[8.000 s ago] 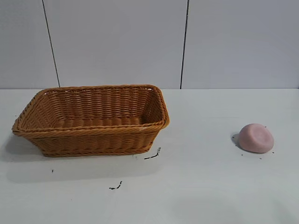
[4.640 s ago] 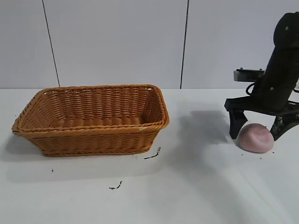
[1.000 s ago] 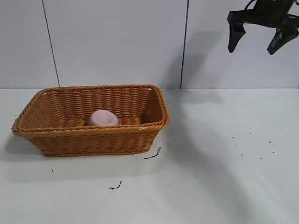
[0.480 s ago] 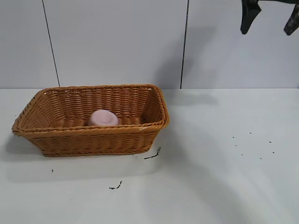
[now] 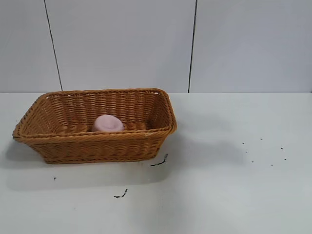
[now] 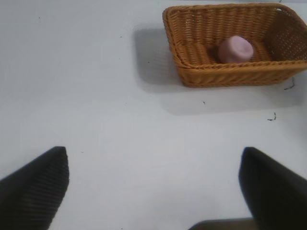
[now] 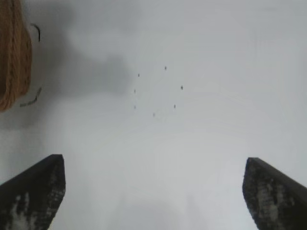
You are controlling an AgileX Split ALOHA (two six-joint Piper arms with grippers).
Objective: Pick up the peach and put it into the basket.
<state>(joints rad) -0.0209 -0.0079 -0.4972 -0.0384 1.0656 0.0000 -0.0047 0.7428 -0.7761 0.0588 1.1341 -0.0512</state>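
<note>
The pale pink peach (image 5: 107, 123) lies inside the orange-brown wicker basket (image 5: 146, 137) at the table's left. Both also show in the left wrist view, the peach (image 6: 235, 49) inside the basket (image 6: 192, 72). Neither arm shows in the exterior view. My left gripper (image 6: 153, 165) is open and empty, high above bare table, well away from the basket. My right gripper (image 7: 153, 175) is open and empty, high above the table's right part. An edge of the basket (image 7: 12, 62) shows in the right wrist view.
Small dark specks (image 5: 263, 151) dot the table at the right, also in the right wrist view (image 7: 156, 91). Dark scraps (image 5: 158, 162) lie in front of the basket. A grey panelled wall stands behind the table.
My right gripper, open and empty, has risen out of the top right of the exterior view. The peach stays in the basket.
</note>
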